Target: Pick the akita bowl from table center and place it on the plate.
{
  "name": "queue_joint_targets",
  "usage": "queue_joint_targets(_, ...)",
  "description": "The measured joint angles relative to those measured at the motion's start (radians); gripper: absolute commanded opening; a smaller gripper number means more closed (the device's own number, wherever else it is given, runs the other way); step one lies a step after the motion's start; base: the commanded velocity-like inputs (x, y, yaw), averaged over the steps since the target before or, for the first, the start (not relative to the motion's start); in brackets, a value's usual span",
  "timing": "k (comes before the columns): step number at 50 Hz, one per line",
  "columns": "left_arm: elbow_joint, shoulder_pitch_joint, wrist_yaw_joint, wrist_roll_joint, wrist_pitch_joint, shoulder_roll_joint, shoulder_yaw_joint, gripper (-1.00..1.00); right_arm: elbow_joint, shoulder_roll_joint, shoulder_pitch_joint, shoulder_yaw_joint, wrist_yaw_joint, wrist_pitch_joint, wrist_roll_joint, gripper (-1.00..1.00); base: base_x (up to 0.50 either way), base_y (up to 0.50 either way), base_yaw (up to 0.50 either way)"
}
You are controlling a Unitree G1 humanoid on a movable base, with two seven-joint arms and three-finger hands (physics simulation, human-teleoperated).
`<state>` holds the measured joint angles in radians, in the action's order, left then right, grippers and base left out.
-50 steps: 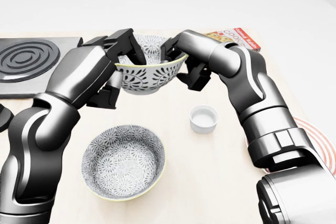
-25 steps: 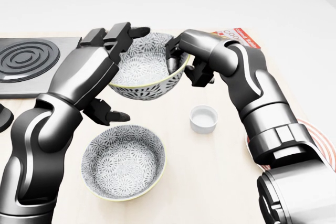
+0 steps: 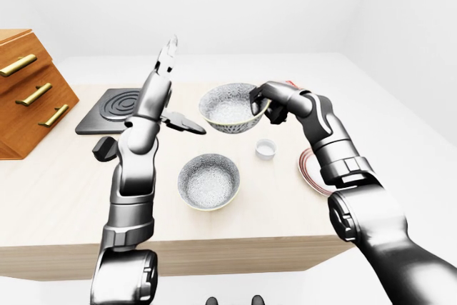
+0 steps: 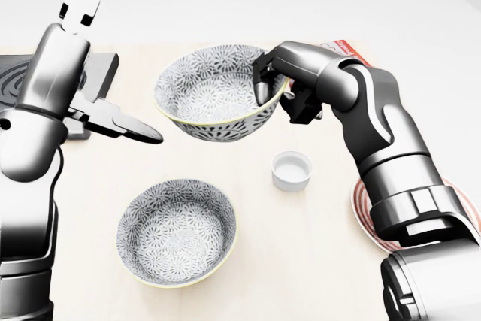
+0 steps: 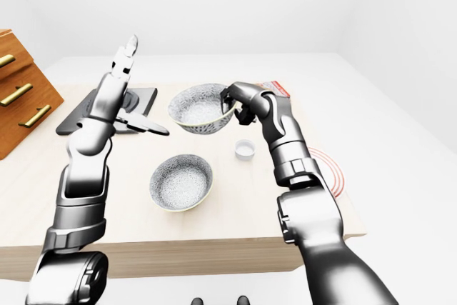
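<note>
The akita bowl [image 4: 213, 95], white with a dark flower pattern, hangs tilted above the table's middle. My right hand [image 4: 279, 94] is shut on its right rim, one finger inside and the others outside. My left hand [image 4: 120, 58] is open and raised at the left of the head view, apart from the bowl, fingers up and thumb stretched toward the bowl. The red-striped plate [image 3: 308, 171] lies near the table's right edge, partly hidden behind my right forearm.
A second patterned bowl [image 4: 176, 231] sits on the table below the held one. A small white cup [image 4: 291, 169] stands between it and the plate. A cookie box [image 4: 347, 46], a black stove plate [image 3: 114, 103] and a wooden drawer unit [image 3: 28, 83] are farther off.
My left hand has let go of the bowl and swung up and to the left, opening wide. The bowl stays in my right hand and has tipped its opening toward the camera.
</note>
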<state>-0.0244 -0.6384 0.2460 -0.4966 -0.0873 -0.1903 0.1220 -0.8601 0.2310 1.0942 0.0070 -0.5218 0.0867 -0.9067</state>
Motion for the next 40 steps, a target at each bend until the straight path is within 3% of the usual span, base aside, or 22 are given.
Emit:
queue_joint_targets(6,-0.073,-0.02,-0.065,0.125,0.0,-0.043,0.018,1.0,0.075,0.023,-0.034,-0.013,-0.024,-0.017,0.007,-1.0,0.0,0.0,0.0)
queue_joint_targets(12,-0.068,-0.01,-0.103,0.202,0.0,-0.067,0.028,1.0,0.204,0.048,-0.088,-0.029,-0.071,-0.055,0.011,-1.0,0.0,0.0,0.0)
queue_joint_targets(29,0.057,0.078,-0.128,0.258,0.0,-0.06,0.028,1.0,0.606,0.09,-0.312,-0.09,-0.177,-0.174,0.039,-1.0,0.0,0.0,0.0)
queue_joint_targets(40,0.094,0.097,-0.127,0.259,0.0,-0.05,0.023,1.0,0.832,0.107,-0.493,-0.145,-0.177,-0.174,0.079,-1.0,0.0,0.0,0.0)
